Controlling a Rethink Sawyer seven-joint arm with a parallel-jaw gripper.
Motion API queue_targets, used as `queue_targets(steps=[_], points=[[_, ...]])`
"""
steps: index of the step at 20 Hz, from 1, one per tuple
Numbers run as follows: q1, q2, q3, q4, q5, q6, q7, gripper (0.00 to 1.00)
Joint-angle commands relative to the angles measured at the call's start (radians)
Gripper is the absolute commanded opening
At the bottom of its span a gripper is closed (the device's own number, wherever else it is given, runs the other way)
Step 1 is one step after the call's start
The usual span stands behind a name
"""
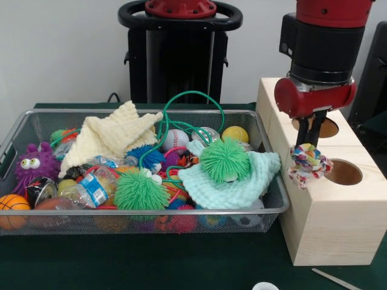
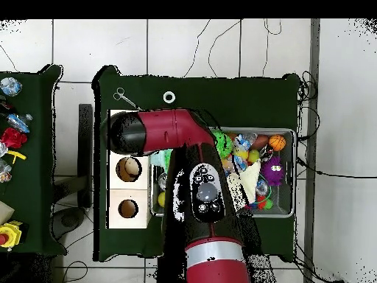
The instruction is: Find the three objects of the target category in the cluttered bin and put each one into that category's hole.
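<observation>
My gripper (image 1: 311, 144) hangs over the pale wooden box (image 1: 329, 223) to the right of the bin, shut on a multi-coloured knotted rope toy (image 1: 308, 163). The toy dangles just left of the box's near round hole (image 1: 344, 172); the middle hole (image 1: 329, 128) sits partly behind the fingers. The wire mesh bin (image 1: 72, 111) is piled with toys. In the overhead view the red arm (image 2: 158, 131) covers the gripper and toy; the box (image 2: 118, 188) shows two holes (image 2: 129, 169) (image 2: 128, 208).
The bin holds a cream cloth (image 1: 112, 136), a mint cloth (image 1: 230, 181), two green fuzzy balls (image 1: 225, 160) (image 1: 140, 192), a purple monster (image 1: 31, 163), a small basketball (image 1: 12, 205), a baseball (image 1: 175, 139) and a green cord (image 1: 193, 96). Scissors (image 2: 124, 97) and a white ring (image 2: 169, 96) lie on the green table.
</observation>
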Motion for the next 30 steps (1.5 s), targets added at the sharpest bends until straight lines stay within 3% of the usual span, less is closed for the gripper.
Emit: queue_targets(steps=[1, 7, 11, 21, 30], points=[[0.029, 0.011, -0.031, 0.018, 0.039, 0.145, 0.215, 0.00], [0.053, 0.012, -0.048, 0.128, 0.041, 0.052, 0.221, 0.00], [0.067, 0.025, -0.060, 0.156, 0.050, -0.002, 0.252, 0.00], [0.111, 0.047, -0.073, 0.114, 0.097, 0.022, 0.289, 0.00], [0.130, 0.109, -0.091, -0.010, 0.150, -0.084, 0.321, 0.00]])
